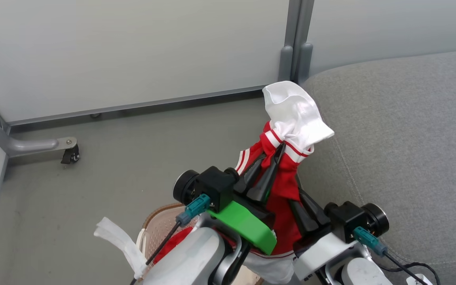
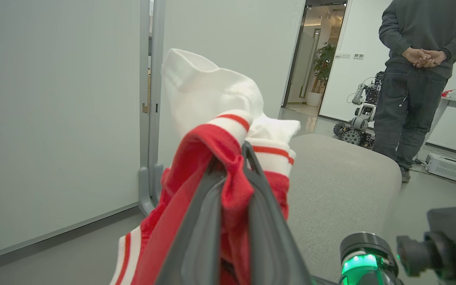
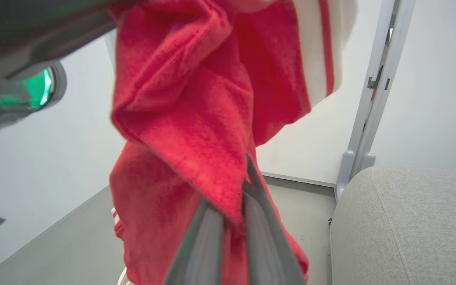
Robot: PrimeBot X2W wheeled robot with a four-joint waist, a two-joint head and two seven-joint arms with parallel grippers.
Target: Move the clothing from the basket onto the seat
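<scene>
A red garment with white stripes and a white panel, the clothing [image 1: 281,186], hangs lifted above the basket [image 1: 160,211] and close to the left edge of the grey seat [image 1: 402,138]. My left gripper [image 1: 278,149] is shut on its upper striped part, with the white panel flopping over the fingertips; the left wrist view shows that gripper [image 2: 236,158] pinching red fabric. Lower down, my right gripper [image 1: 297,200] is shut on the same clothing, and in its own wrist view this gripper [image 3: 238,186] clamps a red fold. More red fabric [image 1: 172,242] lies in the basket, mostly hidden by my arms.
Pale partition walls stand behind, with a post [image 1: 294,43] at the seat's corner and a caster foot [image 1: 69,152] on the grey floor at left. A white strip [image 1: 121,241] hangs off the basket's left side. Beyond the seat [image 2: 342,178] stand a person [image 2: 414,79] and another robot [image 2: 360,118].
</scene>
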